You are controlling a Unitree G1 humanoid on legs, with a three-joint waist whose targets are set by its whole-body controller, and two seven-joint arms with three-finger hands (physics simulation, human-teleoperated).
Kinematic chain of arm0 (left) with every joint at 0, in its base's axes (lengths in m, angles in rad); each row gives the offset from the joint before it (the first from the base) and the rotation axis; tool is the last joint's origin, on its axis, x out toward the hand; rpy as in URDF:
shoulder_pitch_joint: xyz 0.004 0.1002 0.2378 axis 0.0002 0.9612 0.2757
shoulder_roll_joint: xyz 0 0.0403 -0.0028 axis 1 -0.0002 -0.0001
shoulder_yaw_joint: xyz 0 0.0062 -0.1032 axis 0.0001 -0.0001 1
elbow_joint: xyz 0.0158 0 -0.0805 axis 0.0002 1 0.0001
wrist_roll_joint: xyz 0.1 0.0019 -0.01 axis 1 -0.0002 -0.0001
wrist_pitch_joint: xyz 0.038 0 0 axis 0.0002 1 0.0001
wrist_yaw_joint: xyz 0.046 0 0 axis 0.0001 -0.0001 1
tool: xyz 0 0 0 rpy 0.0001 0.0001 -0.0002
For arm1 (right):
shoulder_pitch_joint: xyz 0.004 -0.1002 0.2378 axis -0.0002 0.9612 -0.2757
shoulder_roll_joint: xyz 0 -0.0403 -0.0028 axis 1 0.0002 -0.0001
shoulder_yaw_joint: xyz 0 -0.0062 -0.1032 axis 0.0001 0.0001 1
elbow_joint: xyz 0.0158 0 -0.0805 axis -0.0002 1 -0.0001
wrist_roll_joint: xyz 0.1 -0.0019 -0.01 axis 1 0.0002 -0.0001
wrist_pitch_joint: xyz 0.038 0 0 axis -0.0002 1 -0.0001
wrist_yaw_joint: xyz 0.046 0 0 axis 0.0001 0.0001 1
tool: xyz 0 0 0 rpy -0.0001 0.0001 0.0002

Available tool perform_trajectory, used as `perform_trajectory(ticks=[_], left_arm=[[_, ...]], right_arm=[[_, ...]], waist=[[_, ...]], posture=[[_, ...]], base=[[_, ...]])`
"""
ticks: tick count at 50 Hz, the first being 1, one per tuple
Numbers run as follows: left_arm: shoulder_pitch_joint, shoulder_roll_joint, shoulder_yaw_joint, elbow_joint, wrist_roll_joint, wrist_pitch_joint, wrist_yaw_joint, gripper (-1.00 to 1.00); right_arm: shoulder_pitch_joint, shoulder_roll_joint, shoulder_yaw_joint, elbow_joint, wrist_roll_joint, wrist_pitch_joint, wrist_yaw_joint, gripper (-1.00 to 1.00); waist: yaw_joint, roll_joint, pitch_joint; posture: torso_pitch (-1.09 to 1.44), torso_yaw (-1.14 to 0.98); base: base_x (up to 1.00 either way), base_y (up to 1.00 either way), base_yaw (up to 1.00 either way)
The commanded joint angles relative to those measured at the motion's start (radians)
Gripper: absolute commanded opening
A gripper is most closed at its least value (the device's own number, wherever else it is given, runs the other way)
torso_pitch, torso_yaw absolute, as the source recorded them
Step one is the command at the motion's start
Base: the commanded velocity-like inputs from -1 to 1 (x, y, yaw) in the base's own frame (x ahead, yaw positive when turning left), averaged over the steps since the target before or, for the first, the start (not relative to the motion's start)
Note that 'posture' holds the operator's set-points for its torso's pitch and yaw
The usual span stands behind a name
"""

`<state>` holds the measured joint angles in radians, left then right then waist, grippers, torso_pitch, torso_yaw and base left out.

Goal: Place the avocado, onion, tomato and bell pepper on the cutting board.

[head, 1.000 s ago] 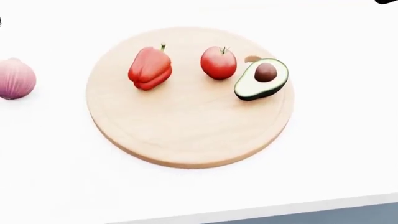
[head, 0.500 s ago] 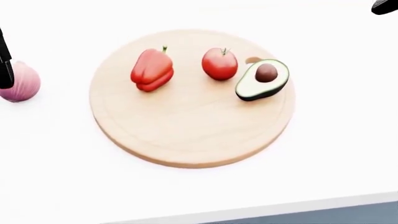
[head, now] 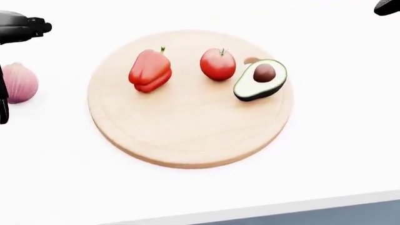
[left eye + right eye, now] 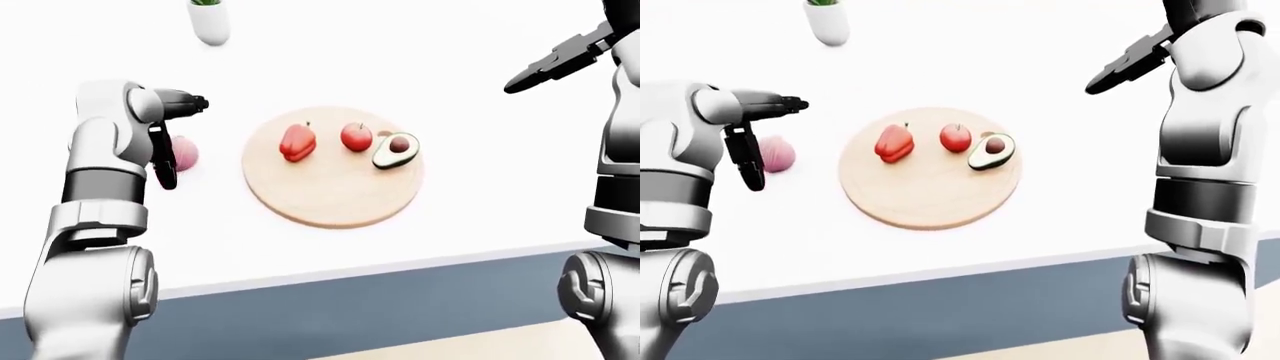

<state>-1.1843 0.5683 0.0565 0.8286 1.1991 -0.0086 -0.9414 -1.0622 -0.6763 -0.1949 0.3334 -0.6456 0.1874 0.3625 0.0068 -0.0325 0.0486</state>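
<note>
Cutting board [image 3: 187,126] is seen at centre of the head view on the white counter [image 3: 337,154], carrying bell pepper [image 3: 150,70], avocado [image 3: 260,80] and tomato [image 3: 218,63]. Onion [image 3: 20,82] is left off it, at the left edge. Left robot hand [image 4: 170,142] is spread beside the onion; right robot hand [image 4: 555,61] is held closed at upper right.

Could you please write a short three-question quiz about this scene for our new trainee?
1. True or false: the onion lies on the cutting board.
2. Which item lies between the bell pepper and the avocado in the head view?
A) the tomato
B) a lemon
C) a knife
3. Fill in: the hand nearest the onion is the robot's ____ hand.

Key:
1. False; it lies on the white counter, left of the board.
2. A
3. left; its fingers are open beside the onion.
</note>
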Motion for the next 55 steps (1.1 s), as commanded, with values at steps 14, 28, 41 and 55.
perform_trajectory(ticks=[14,28,41,55], left_arm=[[-0.046,0.009,-0.010,0.114,0.034,-0.004,0.152,1.00],[-0.042,0.010,-0.023,0.199,0.038,-0.003,0.217,1.00],[-0.024,0.006,-0.029,0.209,0.033,-0.010,0.232,-1.00],[-0.192,0.011,0.001,0.067,-0.043,-0.012,0.140,-1.00]], right_arm=[[-0.037,-0.016,-0.011,-0.022,-0.006,-0.016,-0.017,1.00],[-0.029,-0.016,-0.014,-0.024,-0.004,-0.016,-0.018,1.00],[-0.012,-0.011,-0.013,-0.029,-0.005,-0.018,-0.019,1.00],[-0.028,-0.015,-0.014,-0.025,-0.006,-0.022,-0.010,1.00]], waist=[[-0.001,0.002,-0.038],[-0.002,0.003,-0.041],[-0.003,0.012,-0.047],[-0.002,-0.002,-0.034]], posture=[[0.00,0.00],[0.00,0.00],[0.00,0.00],[0.00,0.00]], base=[[0.00,0.00,0.00],[0.00,0.00,0.00],[0.00,0.00,0.00],[0.00,0.00,0.00]])
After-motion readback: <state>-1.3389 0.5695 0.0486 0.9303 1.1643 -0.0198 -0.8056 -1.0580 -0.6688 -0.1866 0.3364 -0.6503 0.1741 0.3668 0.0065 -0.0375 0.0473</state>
